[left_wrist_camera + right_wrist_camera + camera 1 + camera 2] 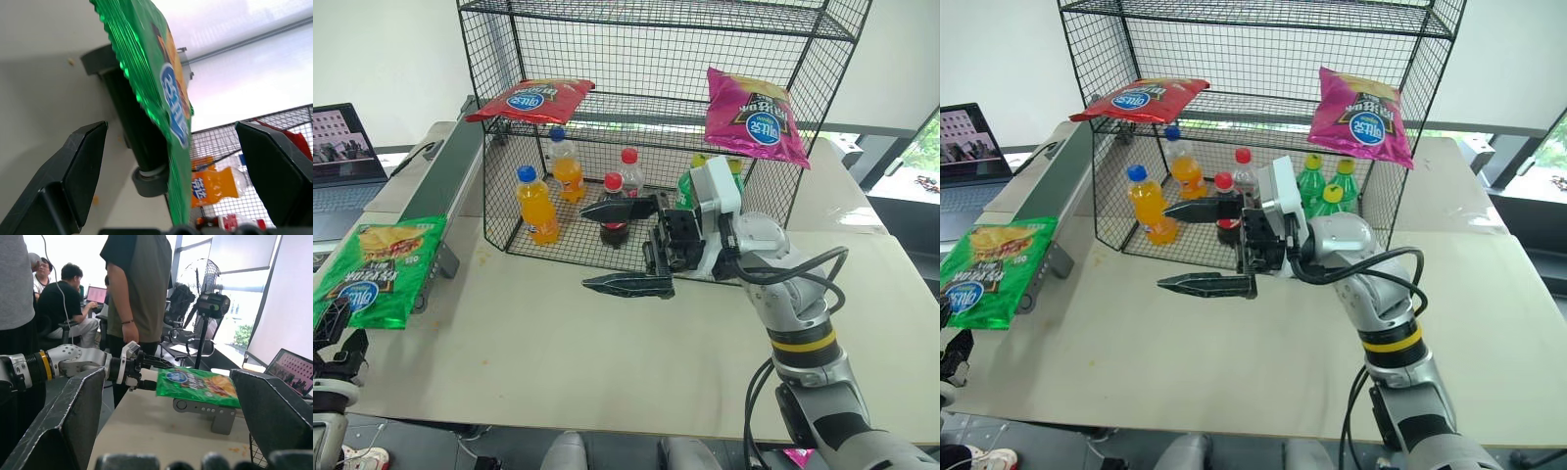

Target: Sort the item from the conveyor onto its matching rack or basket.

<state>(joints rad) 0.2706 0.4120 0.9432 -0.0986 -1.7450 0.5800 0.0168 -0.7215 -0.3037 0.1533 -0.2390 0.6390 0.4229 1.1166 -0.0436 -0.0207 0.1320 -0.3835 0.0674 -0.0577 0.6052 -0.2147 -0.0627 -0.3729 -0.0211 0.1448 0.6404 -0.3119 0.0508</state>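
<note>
Landmark: the black wire rack [656,117], standing at the back of the pale table [558,333].

1. Laptop [342,162], open, well left of the rack, beyond the conveyor.
2. Left gripper [146,372], left of the rack at the conveyor's near end; fingers spread wide, the green bag's edge between them, contact not clear.
3. Green snack bag [377,269], blue oval logo, lying over the near end of the conveyor, left of the rack, overhanging the table edge.
4. Conveyor [445,181], dark belt with grey rails, running along the rack's left side.
5. Red bag [530,100], on the rack's slanted tier, left corner.
6. Orange drink bottles [538,206], two, on the rack floor, left part.
7. Red-capped bottles [617,196], two, rack floor, middle.
8. Right gripper [622,245], raised just in front of the rack's middle, pointing left; fingers wide apart, empty.
9. Green bottles [1322,186], rack floor, right part.
10. Magenta bag [754,117], leaning on the rack's right side.
11. People [142,289], standing and seated, in the right wrist view behind the left gripper.
</note>
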